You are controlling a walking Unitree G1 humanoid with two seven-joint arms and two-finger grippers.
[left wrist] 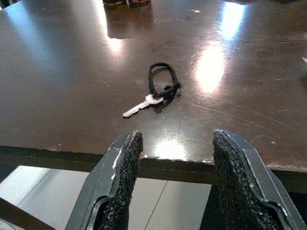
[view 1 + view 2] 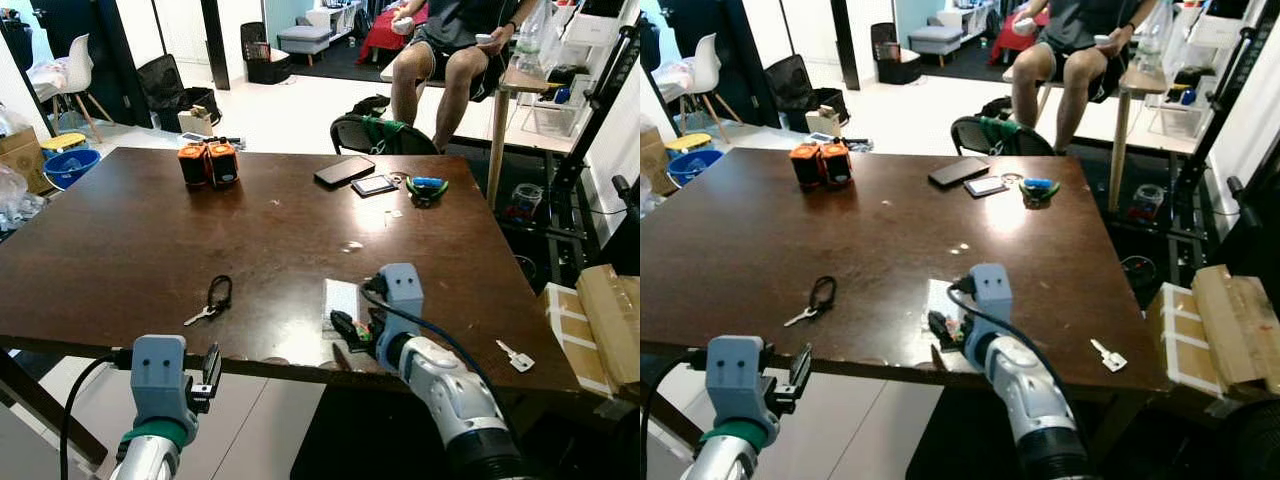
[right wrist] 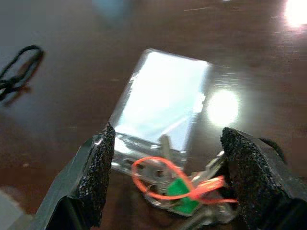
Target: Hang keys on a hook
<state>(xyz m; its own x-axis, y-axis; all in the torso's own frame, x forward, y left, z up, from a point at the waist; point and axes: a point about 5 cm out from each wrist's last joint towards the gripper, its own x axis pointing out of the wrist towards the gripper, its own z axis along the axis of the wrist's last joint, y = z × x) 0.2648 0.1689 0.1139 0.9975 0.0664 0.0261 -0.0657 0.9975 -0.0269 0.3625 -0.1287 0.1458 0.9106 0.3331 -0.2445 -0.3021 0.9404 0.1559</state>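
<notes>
Landmark: the clear plastic card [image 2: 342, 298], flat on the dark wooden desk [image 2: 130, 240] near its front edge.

Touching the card's near edge: a bunch of keys [image 3: 180, 189] with a green tag and an orange loop. Around that bunch: the right hand [image 2: 352, 335], fingers [image 3: 98, 177] spread wide apart, one on each side of the keys, not clamped on them, tips above the desk surface.

To the left of the card, on the same front strip of desk: a single silver key on a black cord loop [image 2: 213, 299], lying flat, well apart from the card. Before that key and off the desk's front edge: the left hand [image 2: 210, 372], fingers [image 1: 125, 163] parted and empty, pointing toward the key on the cord.

To the right of the card, near the desk's front right corner: another small silver key [image 2: 515, 358], lying alone.

Far beyond the card, toward the back of the desk: two orange and black blocks [image 2: 208, 163] side by side at the left, a dark phone [image 2: 345, 170] and a smaller flat device [image 2: 374, 185] near the middle, a green and blue item [image 2: 427, 186] just right of those.

Behind the desk, past the phone: a seated person [image 2: 450, 50], legs and hands in view.
</notes>
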